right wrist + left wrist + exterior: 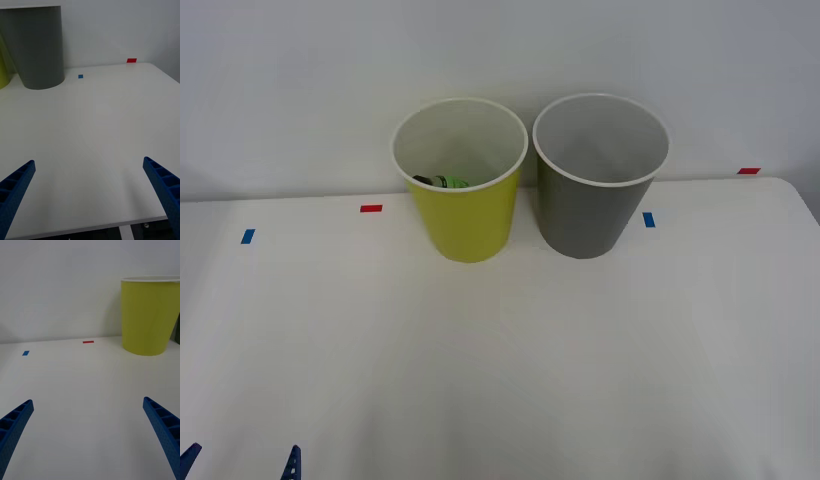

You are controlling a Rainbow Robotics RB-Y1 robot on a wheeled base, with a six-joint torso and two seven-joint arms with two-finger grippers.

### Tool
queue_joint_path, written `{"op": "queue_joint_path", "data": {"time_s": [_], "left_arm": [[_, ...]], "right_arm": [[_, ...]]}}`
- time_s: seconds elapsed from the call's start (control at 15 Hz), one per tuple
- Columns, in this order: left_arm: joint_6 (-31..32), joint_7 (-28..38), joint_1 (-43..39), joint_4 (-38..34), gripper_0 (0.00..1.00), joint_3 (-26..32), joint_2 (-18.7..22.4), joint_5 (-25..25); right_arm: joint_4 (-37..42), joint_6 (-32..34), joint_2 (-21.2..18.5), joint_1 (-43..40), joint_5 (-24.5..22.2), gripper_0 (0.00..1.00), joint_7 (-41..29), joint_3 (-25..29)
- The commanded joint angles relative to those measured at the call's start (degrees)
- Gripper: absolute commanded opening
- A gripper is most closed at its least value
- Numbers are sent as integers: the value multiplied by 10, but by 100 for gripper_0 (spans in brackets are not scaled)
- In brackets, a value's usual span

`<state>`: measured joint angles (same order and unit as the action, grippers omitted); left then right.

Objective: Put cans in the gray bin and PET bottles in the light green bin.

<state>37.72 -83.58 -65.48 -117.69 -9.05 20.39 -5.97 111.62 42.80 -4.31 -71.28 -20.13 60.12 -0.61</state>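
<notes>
Two bins stand side by side at the far middle of the white counter (500,360), very close, and whether they touch I cannot tell. The light green bin (465,215) is on the left, the gray bin (590,210) on the right, both upright with their mouths open to the front camera.

Look down into the light green bin: a bright green label and a dark cap peek over the near rim. That is the PET bottle (446,182), lying on the bottom of the correct bin. So the bottle half of the job looks done.

The gray bin shows a plain gray interior, though its floor is hidden behind the near wall, so whether a can lies inside I cannot say. No can sits out on the counter in these views.

Small tape marks dot the far part of the surface, a red one (371,208) left of the green bin and a blue one (648,219) right of the gray bin.

The left hand (88,438) hangs low over the near left of the counter, fingers spread wide, holding nothing. The right hand (90,198) hangs over the near right, facing the gray bin, also spread wide and empty.

My read: sorting is at or near its end, with both arms parked.
</notes>
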Motion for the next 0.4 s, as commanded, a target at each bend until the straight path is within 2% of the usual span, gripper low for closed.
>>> {"op": "queue_joint_path", "data": {"time_s": [0.07, 0.4], "left_arm": [[0, 0, 0, 0, 100, 0, 0, 0], [0, 0, 0, 0, 100, 0, 0, 0]], "right_arm": [[0, 0, 0, 0, 0, 100, 0, 0], [0, 0, 0, 0, 0, 100, 0, 0]]}}
